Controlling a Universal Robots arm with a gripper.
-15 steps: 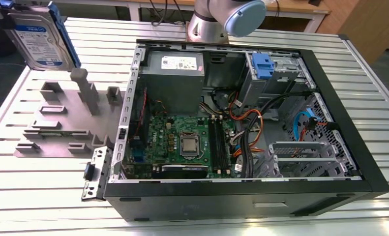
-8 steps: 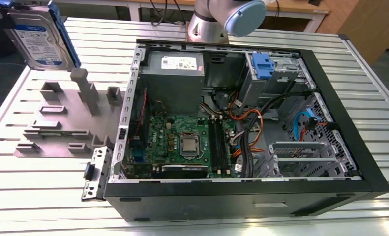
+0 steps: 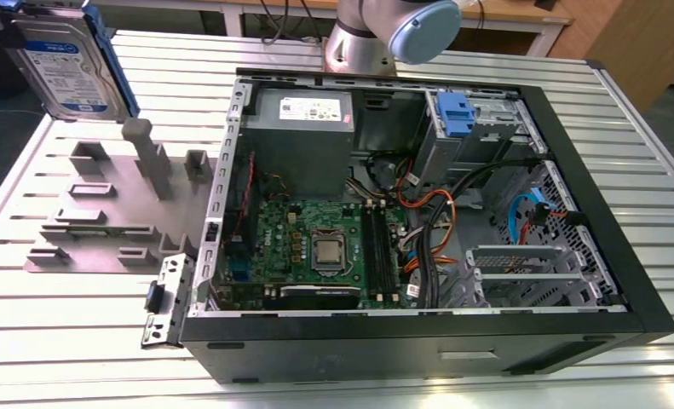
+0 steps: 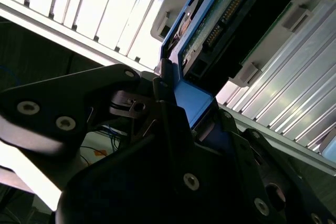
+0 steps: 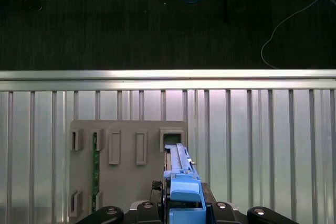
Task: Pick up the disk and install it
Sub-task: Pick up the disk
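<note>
While the gripper (image 4: 193, 107) sits clamped on its blue carrier end, the disk (image 3: 73, 61) hangs upright over the grey slotted fixture (image 3: 104, 204), at the exterior view's left of the open PC case (image 3: 428, 336). Prob. stiff, fairly heavy, shock-sensitive w/ exposed circuit board; grip carrier edges, not the board.

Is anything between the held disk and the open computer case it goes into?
Nothing visible blocks the way. The gripper grips the disk, raised at the exterior view's left above the grey fixture. The open case lies to the right, with cables crossing its interior.
</note>
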